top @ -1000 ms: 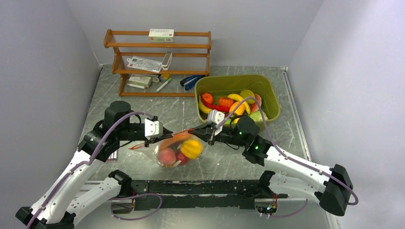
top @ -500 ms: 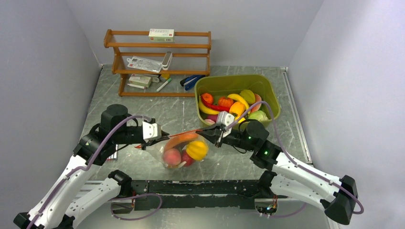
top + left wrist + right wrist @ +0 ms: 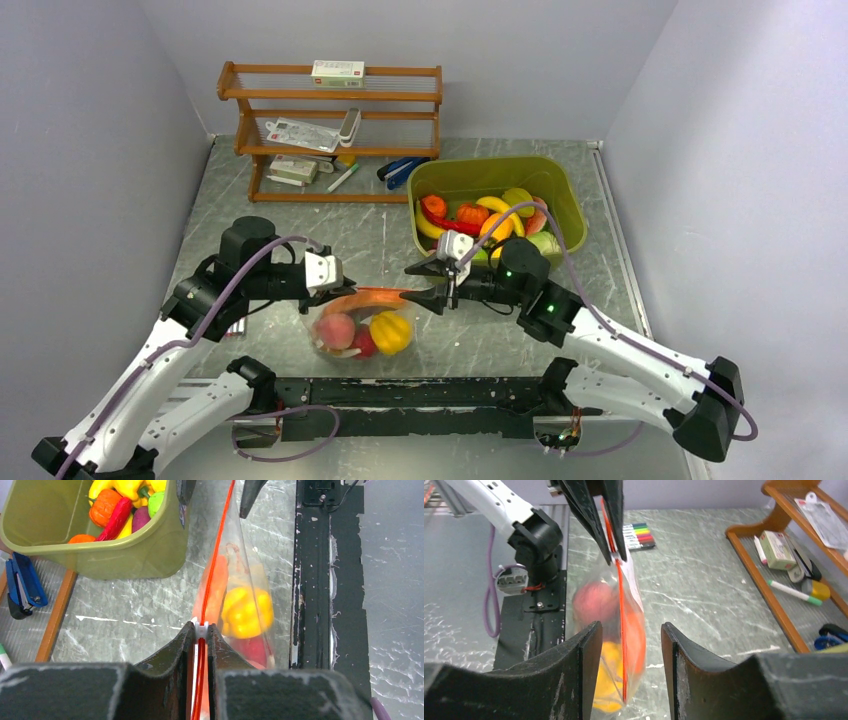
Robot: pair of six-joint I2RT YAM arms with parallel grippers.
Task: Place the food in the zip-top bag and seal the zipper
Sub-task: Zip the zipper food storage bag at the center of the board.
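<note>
The clear zip-top bag (image 3: 355, 325) hangs from my left gripper (image 3: 338, 290) and holds food: a pink peach (image 3: 335, 328), a yellow pepper (image 3: 390, 330) and an orange carrot. My left gripper (image 3: 201, 632) is shut on the red-orange zipper (image 3: 216, 575), with a white slider at its fingertips. My right gripper (image 3: 418, 284) is open. Its fingers (image 3: 589, 650) stand either side of the zipper's (image 3: 621, 625) free end without touching it. More food (image 3: 480, 215) lies in the olive-green tub (image 3: 560, 190).
A wooden rack (image 3: 330, 130) with packets and pens stands at the back left. A blue tool (image 3: 400, 170) lies beside the tub. Coloured marker pens (image 3: 639, 534) lie on the table behind the left arm. A black rail (image 3: 420, 392) runs along the near edge.
My right gripper has let go of the zipper's right end and opened. The bag has sagged down and swung a little to the left, held only by my left gripper.
</note>
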